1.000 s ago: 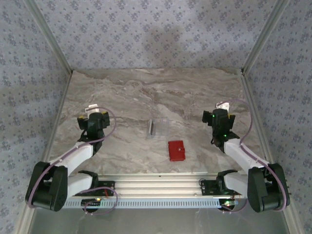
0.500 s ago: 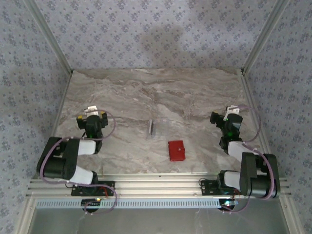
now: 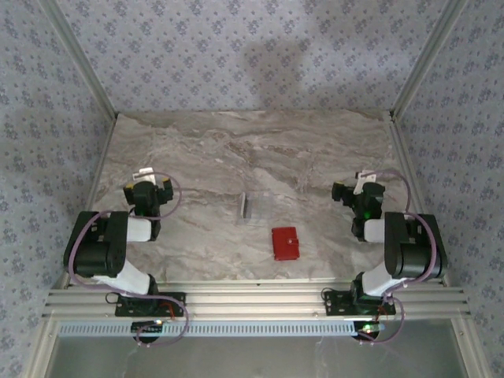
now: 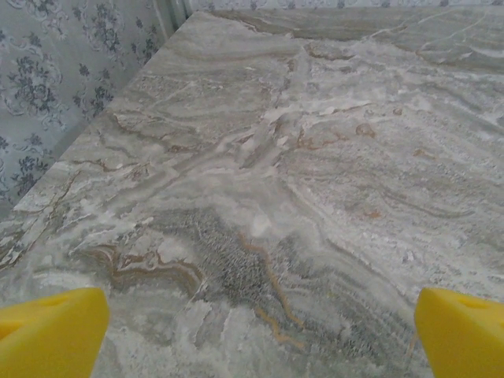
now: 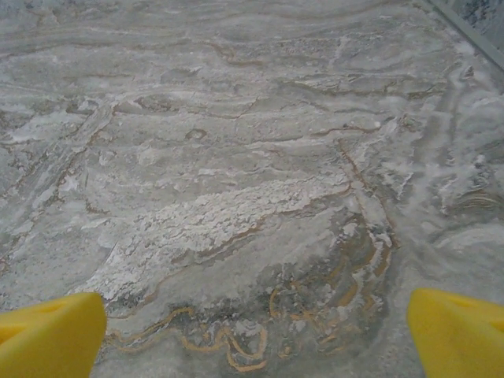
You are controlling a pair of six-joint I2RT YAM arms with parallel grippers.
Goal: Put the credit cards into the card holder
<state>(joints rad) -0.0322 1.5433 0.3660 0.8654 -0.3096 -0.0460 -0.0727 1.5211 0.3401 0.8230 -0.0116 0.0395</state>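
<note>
Bench: a grey-veined marble bench (image 3: pixel 236 150), closed in on three sides by blue flower-patterned walls (image 3: pixel 236 55).
Card holder: the small red bifold card holder (image 3: pixel 285 243) lies flat and folded shut, close to the near edge of the bench and about midway along it.
Box: a clear plastic box (image 3: pixel 260 206) stands just beyond the card holder, toward the middle of the bench and not touching it.
Credit cards: the dark thin credit cards (image 3: pixel 246 208) show as a dark sliver standing on edge at the left wall of the box. They are too small to count.
Left claw: the left claw (image 3: pixel 146 186) hangs near the left edge of the bench, well apart from the box. Its jaws are spread wide and grip nothing. The left wrist view has its yellow fingertips (image 4: pixel 51 331) at the two lower corners, with bare marble between them.
Right claw: the right claw (image 3: pixel 361 190) hangs near the right edge. Its jaws are also spread wide and empty. Its yellow fingertips (image 5: pixel 49 335) likewise frame bare marble.
</note>
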